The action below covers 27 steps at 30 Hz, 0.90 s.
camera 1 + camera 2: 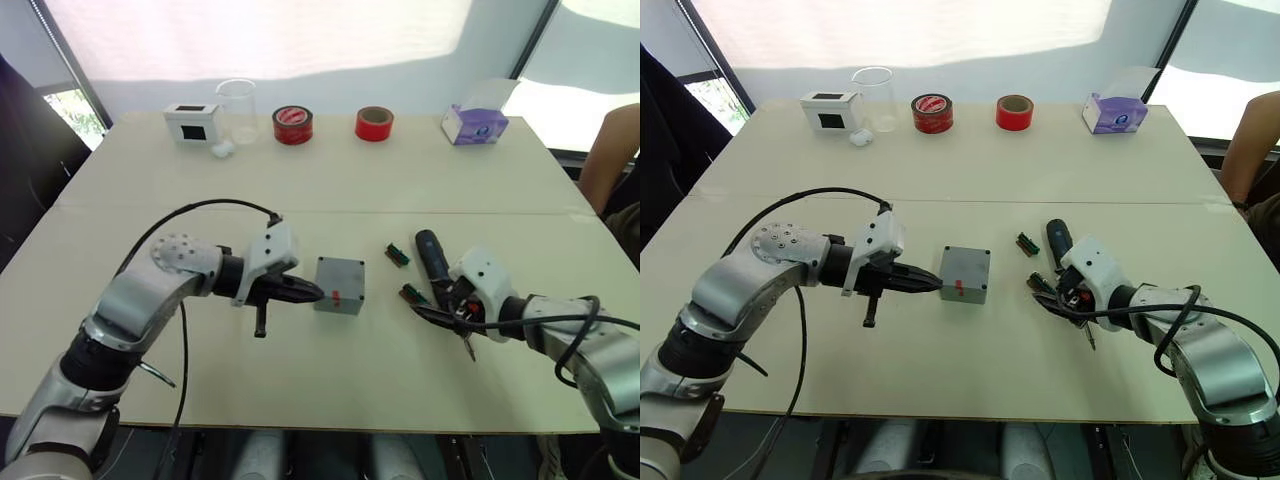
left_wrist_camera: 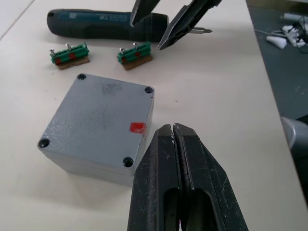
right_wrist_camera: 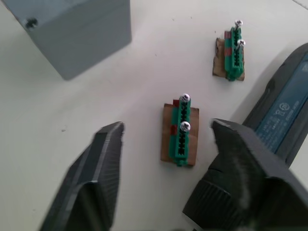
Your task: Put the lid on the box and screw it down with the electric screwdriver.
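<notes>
Box [image 1: 339,285]: mid-counter, lid [image 2: 98,118] already seated on top.
Left pincer [image 1: 312,292]: clenched, empty, tips above and just short of the box's red-marked side.
Right pincer [image 3: 166,132]: released, straddling a green screw holder [image 3: 180,130].
Electric screwdriver [image 1: 432,255]: lying just beside, toward the right edge.
Advice: brace the box, pick up the driver squarely.

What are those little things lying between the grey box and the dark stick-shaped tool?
Two small green terminal blocks with screws, seen in the left wrist view, lie between the box and the electric screwdriver.
</notes>
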Each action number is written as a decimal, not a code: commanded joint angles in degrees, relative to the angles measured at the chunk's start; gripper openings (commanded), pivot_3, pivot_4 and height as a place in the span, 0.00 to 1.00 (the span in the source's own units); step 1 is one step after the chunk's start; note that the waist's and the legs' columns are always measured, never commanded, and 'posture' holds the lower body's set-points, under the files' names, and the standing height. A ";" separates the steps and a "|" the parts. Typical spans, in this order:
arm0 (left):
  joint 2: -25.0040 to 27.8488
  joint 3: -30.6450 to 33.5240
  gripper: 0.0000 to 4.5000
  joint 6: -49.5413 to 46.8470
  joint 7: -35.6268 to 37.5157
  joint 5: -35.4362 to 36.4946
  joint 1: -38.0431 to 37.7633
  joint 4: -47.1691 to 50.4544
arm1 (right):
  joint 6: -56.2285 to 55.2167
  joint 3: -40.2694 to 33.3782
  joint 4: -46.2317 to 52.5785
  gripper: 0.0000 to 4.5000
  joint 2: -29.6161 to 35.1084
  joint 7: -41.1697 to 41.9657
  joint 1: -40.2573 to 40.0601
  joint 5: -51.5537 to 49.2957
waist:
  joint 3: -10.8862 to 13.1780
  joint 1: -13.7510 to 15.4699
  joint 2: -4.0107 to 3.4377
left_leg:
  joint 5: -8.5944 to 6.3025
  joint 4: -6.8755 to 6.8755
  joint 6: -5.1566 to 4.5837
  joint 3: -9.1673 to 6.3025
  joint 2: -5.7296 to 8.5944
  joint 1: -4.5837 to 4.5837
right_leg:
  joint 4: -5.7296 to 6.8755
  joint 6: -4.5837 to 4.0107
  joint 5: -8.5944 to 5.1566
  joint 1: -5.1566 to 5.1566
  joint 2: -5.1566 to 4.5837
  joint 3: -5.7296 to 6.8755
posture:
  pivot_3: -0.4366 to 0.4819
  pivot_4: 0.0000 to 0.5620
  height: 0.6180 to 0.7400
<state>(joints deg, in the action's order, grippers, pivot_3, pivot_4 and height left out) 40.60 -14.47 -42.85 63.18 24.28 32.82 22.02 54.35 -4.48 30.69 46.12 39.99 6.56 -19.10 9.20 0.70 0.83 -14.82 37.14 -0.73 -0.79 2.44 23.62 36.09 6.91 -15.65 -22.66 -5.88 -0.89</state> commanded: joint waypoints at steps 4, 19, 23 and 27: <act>0.65 0.64 0.00 0.77 -0.36 0.57 -0.01 3.26 | -2.77 2.00 -1.66 0.54 0.13 -1.50 1.59 1.60 | 0.00 -0.02 0.00 | 0.00 0.00 0.00 0.00 0.00 0.00 | 0.00 0.12 0.06 0.00 0.01 0.00 | 0.48 0.27 1.00; 0.21 -0.12 0.00 1.22 -1.10 -0.24 0.45 2.75 | -3.72 4.17 -3.94 0.43 -0.45 -3.06 3.30 2.09 | 0.00 -0.02 0.00 | 0.00 0.03 0.00 0.00 0.00 0.00 | 0.01 0.15 0.08 0.01 0.14 0.05 | 0.48 0.27 1.00; 0.23 -0.76 0.00 2.01 -1.25 -1.04 0.46 2.25 | -3.90 5.07 -4.86 0.12 -0.92 -3.37 4.18 2.28 | 0.00 -0.03 0.00 | 0.01 0.03 0.00 0.01 0.00 0.00 | 0.01 0.15 0.08 0.01 0.14 0.06 | 0.48 0.27 1.00; 0.19 -0.74 0.00 2.25 -1.29 -1.21 0.55 2.15 | -4.05 5.52 -5.00 0.00 -0.98 -3.38 4.47 2.28 | 0.00 -0.05 0.00 | 0.00 0.03 -0.01 0.01 0.00 0.00 | 0.02 0.15 0.08 0.01 0.17 0.05 | 0.48 0.27 1.00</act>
<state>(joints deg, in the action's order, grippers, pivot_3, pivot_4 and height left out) 40.60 -15.12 -41.67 61.96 23.27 32.34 23.50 50.87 1.55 25.04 45.29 36.70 10.30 -17.02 9.20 0.65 0.83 -14.82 37.17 -0.73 -0.79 2.43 23.61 36.11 7.07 -15.57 -22.65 -5.70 -0.84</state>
